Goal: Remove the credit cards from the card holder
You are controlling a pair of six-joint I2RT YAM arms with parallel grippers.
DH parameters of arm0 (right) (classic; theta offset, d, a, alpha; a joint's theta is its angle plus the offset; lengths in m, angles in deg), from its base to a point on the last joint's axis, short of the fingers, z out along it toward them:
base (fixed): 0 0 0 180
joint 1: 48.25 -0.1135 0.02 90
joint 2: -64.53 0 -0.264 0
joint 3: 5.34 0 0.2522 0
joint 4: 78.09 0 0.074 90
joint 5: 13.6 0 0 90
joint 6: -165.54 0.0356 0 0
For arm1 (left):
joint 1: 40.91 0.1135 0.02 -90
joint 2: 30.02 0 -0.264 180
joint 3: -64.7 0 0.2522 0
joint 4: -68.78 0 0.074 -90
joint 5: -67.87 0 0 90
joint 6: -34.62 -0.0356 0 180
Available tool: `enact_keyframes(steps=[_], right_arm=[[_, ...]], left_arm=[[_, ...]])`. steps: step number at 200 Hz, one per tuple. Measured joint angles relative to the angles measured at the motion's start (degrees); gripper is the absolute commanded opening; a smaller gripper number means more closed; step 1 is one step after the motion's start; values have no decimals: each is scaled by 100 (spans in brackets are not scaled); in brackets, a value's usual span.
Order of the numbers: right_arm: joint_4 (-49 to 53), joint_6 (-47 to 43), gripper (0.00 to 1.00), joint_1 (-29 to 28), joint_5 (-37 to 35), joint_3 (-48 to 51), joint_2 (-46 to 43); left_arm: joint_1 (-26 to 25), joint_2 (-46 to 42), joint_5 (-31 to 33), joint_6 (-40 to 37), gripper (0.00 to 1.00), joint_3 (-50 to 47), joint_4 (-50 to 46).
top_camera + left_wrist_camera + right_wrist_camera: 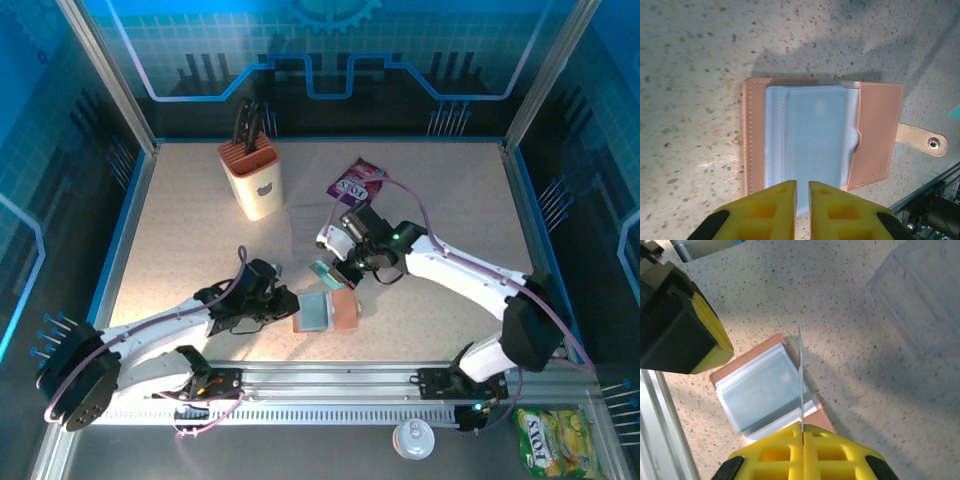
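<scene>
Yellow-fingered right gripper (802, 432) clamped on a thin teal plastic credit card (800, 375), seen edge-on over the open tan-brown leather card holder (722, 374). On the left gripper (802, 192), fingers a sliver apart at the holder's sleeve edge; can't tell if gripping. Holder lies flat on speckled beige table (190, 240), blue-walled cell. Both arms reach low toward centre.
</scene>
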Motion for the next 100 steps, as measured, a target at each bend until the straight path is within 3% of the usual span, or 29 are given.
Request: enact_keyframes(steps=[44,100], right_arm=[[688,-1360,0,17,-90,-1244,1062],[1401,-2192,0,245,-238,-2693,2205]], left_arm=[[199,-304,0,-7,17,-107,-114],[645,-317,-286,-299,18,-122,-138]])
